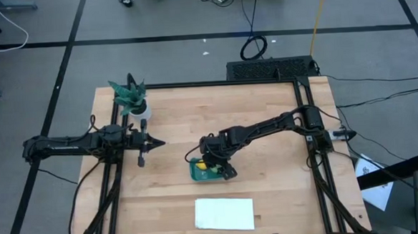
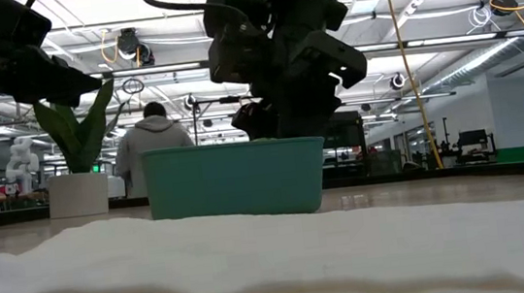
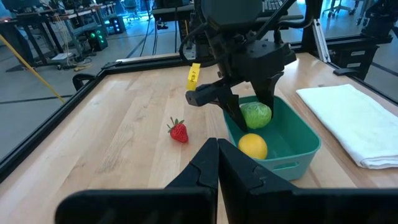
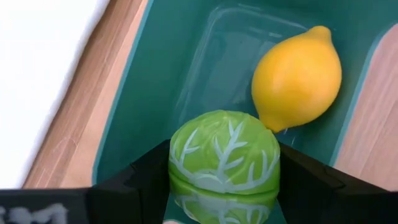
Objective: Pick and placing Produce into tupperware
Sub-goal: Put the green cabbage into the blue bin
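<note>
The right gripper (image 4: 224,180) clamps the green cabbage (image 4: 224,155) above the tupperware (image 3: 298,140); released here, it may knock the lemon (image 4: 297,76) just ahead; strawberry (image 3: 179,131) lies outside, left gripper (image 3: 217,168) closed

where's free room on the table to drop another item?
Bare wood: between the white sheet and left gripper; the far strip between plant and right arm. Crowded: the tupperware, holding the lemon, with the right gripper gripping the green fruit; strawberry beside.
</note>
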Robot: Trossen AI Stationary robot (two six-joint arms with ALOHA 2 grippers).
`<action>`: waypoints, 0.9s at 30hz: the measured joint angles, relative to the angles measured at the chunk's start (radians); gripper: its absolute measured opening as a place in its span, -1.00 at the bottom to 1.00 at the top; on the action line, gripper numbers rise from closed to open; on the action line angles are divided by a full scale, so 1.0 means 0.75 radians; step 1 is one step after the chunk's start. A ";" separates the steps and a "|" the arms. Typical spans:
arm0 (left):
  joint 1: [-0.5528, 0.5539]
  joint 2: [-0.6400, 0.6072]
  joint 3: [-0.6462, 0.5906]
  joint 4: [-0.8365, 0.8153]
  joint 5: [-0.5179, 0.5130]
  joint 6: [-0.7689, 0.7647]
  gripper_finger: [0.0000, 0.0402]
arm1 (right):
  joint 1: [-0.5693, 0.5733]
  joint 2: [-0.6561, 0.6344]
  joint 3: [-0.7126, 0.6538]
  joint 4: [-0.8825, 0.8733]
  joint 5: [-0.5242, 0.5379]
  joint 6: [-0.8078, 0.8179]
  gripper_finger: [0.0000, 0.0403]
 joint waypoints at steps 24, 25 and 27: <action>0.000 0.000 0.001 -0.007 0.000 0.001 -0.97 | -0.001 0.085 0.003 0.013 0.007 -0.034 0.15; 0.000 0.000 0.000 -0.007 0.000 0.001 -0.97 | -0.001 0.083 0.003 0.015 0.008 -0.024 0.17; 0.000 -0.001 0.000 -0.008 0.000 0.001 -0.97 | -0.001 0.077 0.002 0.020 0.008 -0.009 0.22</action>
